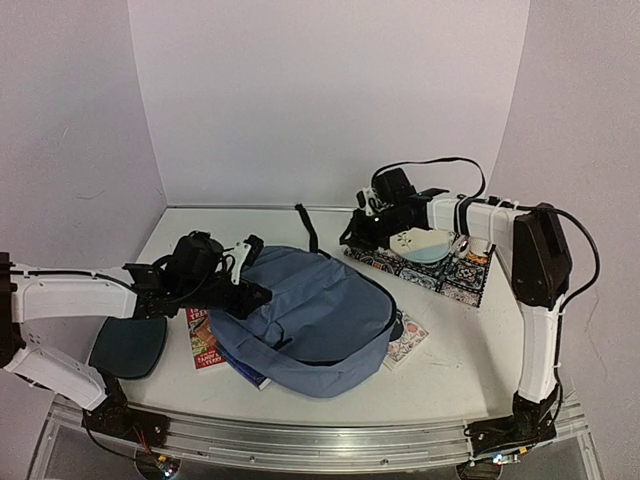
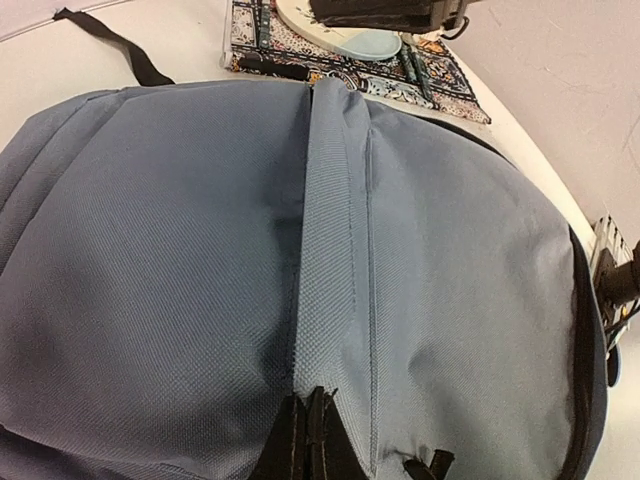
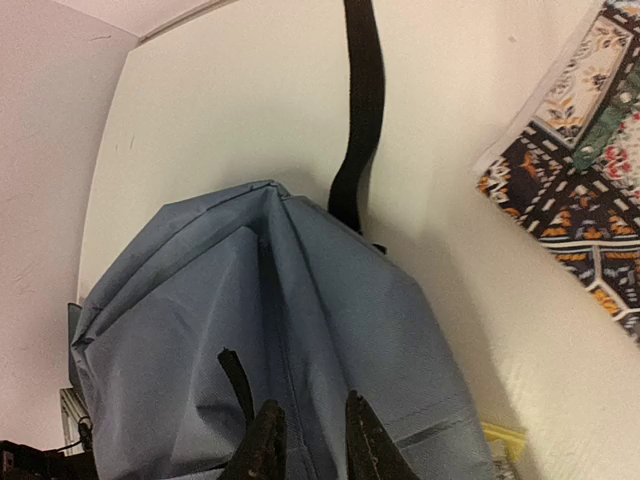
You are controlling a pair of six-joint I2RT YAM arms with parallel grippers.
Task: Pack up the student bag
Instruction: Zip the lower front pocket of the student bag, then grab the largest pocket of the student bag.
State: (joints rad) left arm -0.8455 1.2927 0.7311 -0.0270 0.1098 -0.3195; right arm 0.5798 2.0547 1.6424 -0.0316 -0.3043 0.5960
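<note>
The student bag (image 1: 320, 320), a slate-blue backpack, lies flat in the middle of the table. My left gripper (image 1: 252, 291) is at its left edge; in the left wrist view the left gripper (image 2: 310, 430) is shut on a raised fold of the bag (image 2: 330, 250). My right gripper (image 1: 352, 238) hovers at the bag's far right corner. In the right wrist view the right gripper (image 3: 312, 440) has its fingers (image 3: 265, 445) a little apart, with the bag's fabric (image 3: 300, 300) showing in the gap. A black strap (image 3: 362, 100) trails from the bag's top.
A dark teal pad (image 1: 128, 346) lies at the front left. A red booklet (image 1: 203, 340) and a patterned card (image 1: 410, 338) poke out from under the bag. Behind it a patterned mat (image 1: 445, 275) carries a pale rounded item (image 1: 425, 245) and pens (image 2: 412, 65).
</note>
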